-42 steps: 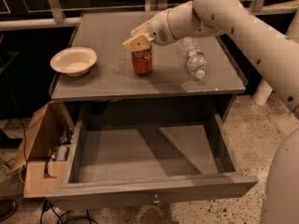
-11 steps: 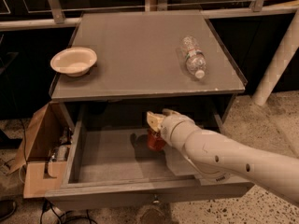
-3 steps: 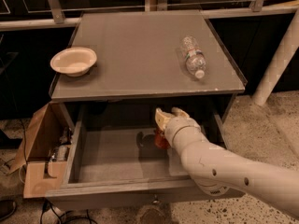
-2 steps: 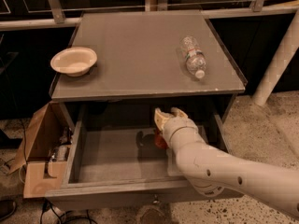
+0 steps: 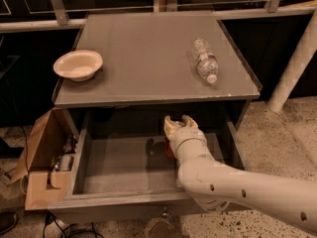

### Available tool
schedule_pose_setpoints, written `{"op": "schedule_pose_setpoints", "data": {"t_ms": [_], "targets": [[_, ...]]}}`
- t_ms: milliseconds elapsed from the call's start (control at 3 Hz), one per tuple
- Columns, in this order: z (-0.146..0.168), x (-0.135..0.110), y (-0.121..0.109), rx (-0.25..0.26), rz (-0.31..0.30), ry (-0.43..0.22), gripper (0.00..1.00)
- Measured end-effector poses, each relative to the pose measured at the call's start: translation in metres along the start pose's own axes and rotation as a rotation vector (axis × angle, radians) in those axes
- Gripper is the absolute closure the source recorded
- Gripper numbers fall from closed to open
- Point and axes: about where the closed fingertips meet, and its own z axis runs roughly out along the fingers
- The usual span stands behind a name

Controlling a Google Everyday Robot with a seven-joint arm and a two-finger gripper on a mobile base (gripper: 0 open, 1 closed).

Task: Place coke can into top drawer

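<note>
Gripper (image 5: 179,123), spread and empty, inside top drawer (image 5: 119,198); coke can (image 5: 169,149) just below-left under its wrist, mostly hidden, axis unclear.

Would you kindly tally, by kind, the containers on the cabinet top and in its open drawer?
bowl: 1
water bottle: 1
coke can: 1, in the top drawer, partly hidden by the gripper reaching in there
Total: 3
</note>
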Motion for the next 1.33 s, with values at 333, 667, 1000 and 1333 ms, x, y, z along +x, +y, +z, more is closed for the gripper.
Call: {"op": "schedule_pose_setpoints", "data": {"t_ms": [333,667,1000,1333], "targets": [[-0.007,0.012,0.0,0.014,-0.005,0.013,1.0],[-0.013,0.022,-0.001,0.027,-0.005,0.024,1.0],[-0.017,0.028,0.001,0.041,0.006,0.024,1.0],[-0.022,0.034,0.002,0.063,0.039,0.042,1.0]]}}
